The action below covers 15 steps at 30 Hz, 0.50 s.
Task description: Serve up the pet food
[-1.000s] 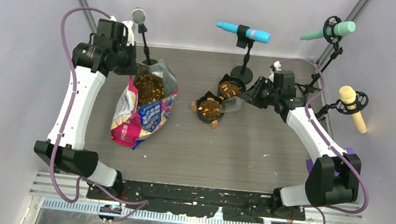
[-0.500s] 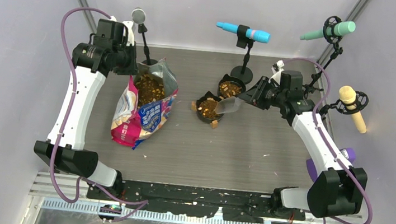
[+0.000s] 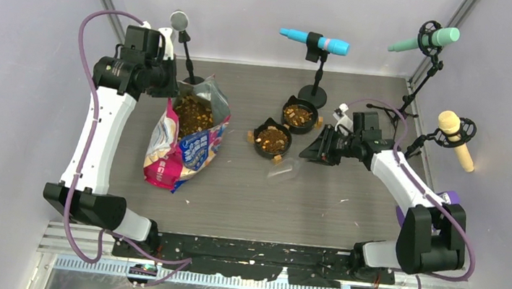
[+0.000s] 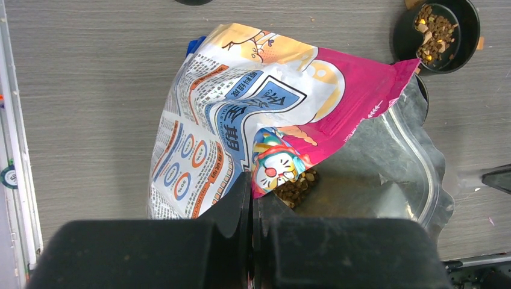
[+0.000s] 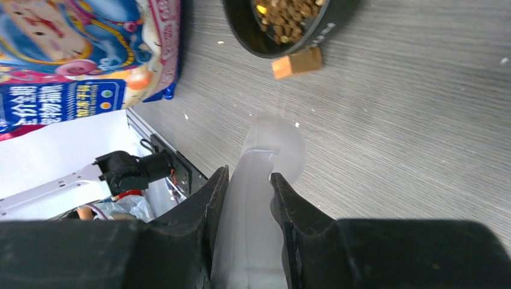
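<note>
Kibble (image 4: 435,27) is already filling both black bowls (image 4: 405,45), more is lying in the open bag (image 3: 187,147) whose rim the left gripper (image 4: 251,189) is pinching, and the right gripper (image 5: 248,186) is clamping an empty clear scoop (image 5: 274,144) beside them, so serving is looking nearly done.

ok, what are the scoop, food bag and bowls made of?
Scoop: likely frosted translucent plastic; the table shows dimly through it.
Food bag: glossy printed film, with a silvery crinkled lining inside.
Bowls: smooth black, perhaps plastic or ceramic; cannot tell which.
</note>
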Each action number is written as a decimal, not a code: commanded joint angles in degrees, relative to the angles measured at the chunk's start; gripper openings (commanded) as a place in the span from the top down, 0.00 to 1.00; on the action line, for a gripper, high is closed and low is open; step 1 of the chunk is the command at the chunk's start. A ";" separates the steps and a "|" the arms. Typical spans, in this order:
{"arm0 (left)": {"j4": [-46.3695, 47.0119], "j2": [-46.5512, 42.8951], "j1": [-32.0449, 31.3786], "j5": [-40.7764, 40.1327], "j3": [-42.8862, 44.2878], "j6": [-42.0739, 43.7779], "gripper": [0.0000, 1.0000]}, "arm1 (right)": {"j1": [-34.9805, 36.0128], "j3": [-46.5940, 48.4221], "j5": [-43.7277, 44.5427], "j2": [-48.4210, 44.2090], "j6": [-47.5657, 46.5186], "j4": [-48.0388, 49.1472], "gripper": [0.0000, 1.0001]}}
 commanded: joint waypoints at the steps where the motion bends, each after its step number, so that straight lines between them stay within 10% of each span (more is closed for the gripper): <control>1: 3.07 -4.08 0.32 0.99 0.70 0.59 1.00 | -0.29 -0.28 2.02 2.73 -3.99 0.12 0.95; 15: 3.35 -5.33 0.32 1.13 -0.66 0.42 1.00 | -1.81 14.65 16.95 16.74 -13.95 -4.98 0.81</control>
